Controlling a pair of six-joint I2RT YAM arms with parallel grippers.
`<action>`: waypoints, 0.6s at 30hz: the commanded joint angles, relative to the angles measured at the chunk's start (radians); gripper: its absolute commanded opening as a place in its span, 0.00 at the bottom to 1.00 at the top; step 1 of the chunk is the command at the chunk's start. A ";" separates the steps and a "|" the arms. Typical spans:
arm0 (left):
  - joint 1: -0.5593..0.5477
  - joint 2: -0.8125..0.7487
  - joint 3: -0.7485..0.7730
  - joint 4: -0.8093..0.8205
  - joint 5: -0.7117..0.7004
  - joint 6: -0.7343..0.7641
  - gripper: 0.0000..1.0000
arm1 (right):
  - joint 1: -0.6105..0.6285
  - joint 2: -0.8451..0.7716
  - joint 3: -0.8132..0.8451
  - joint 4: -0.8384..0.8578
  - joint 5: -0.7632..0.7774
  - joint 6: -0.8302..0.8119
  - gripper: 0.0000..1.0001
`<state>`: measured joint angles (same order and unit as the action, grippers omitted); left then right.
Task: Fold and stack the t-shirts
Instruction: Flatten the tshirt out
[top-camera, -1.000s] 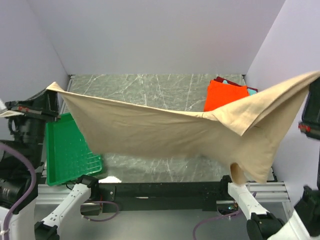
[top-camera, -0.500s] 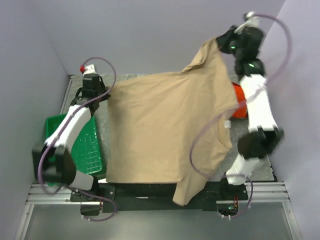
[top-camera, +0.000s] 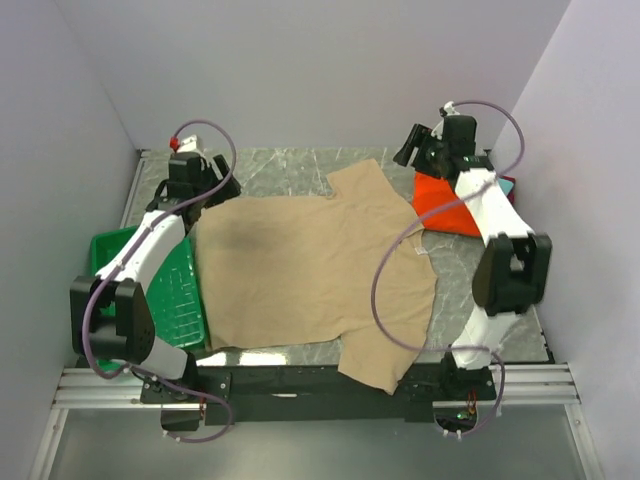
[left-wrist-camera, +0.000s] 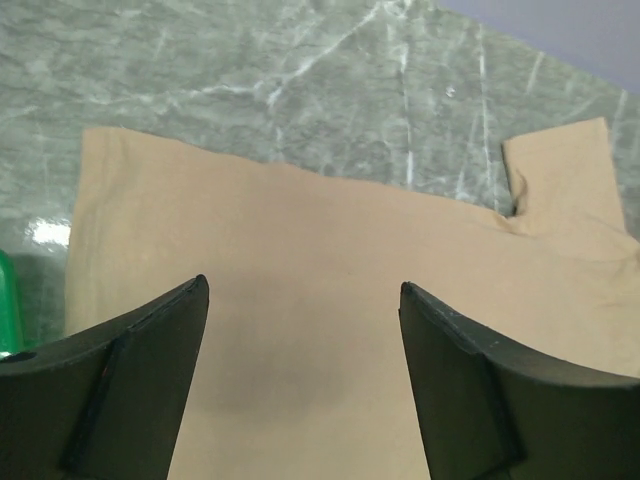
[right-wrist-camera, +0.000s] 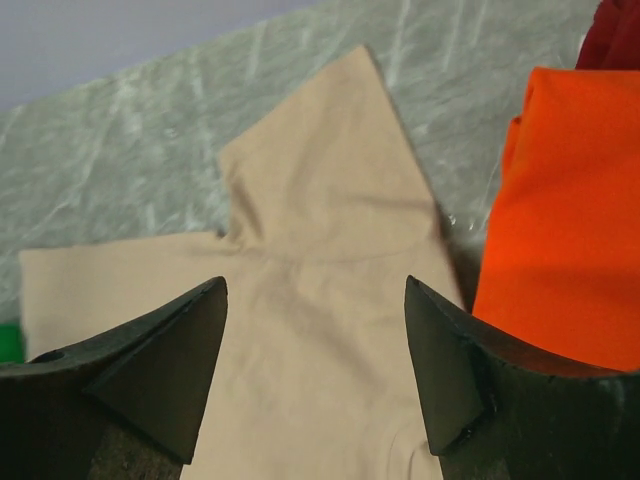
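Observation:
The large tan t-shirt (top-camera: 310, 265) lies spread flat on the marble table, one sleeve (top-camera: 380, 365) hanging over the front edge. My left gripper (top-camera: 210, 188) hovers over the shirt's far left corner, open, with only tan cloth (left-wrist-camera: 330, 260) showing between its fingers (left-wrist-camera: 150, 370). Above the far sleeve (right-wrist-camera: 320, 200), my right gripper (top-camera: 410, 155) is also open and holds nothing. A folded orange t-shirt (top-camera: 435, 200) (right-wrist-camera: 560, 200) lies just right of the tan one, with a dark red t-shirt (right-wrist-camera: 615, 35) behind it.
A green plastic tray (top-camera: 150, 290) sits at the table's left edge, beside the tan shirt's left side and partly under the left arm. Grey walls close in the back and both sides. Marble table (top-camera: 290, 170) shows behind the shirt.
A second ago both grippers held the tan t-shirt stretched in the air. It has since been swung down flat onto the table, and both grippers have opened and let go.

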<state>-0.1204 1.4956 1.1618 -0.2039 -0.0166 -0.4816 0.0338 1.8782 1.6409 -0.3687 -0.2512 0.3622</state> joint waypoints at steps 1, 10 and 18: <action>-0.004 -0.044 -0.074 0.044 0.076 -0.034 0.83 | 0.063 -0.258 -0.159 0.169 -0.001 0.011 0.78; -0.004 -0.089 -0.293 0.098 0.149 -0.048 0.86 | 0.224 -0.597 -0.708 0.278 0.001 0.122 0.78; -0.002 -0.037 -0.367 0.121 0.185 -0.064 0.83 | 0.253 -0.633 -0.909 0.255 0.082 0.143 0.78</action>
<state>-0.1211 1.4509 0.8028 -0.1390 0.1284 -0.5228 0.2821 1.2648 0.7322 -0.1535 -0.2180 0.4908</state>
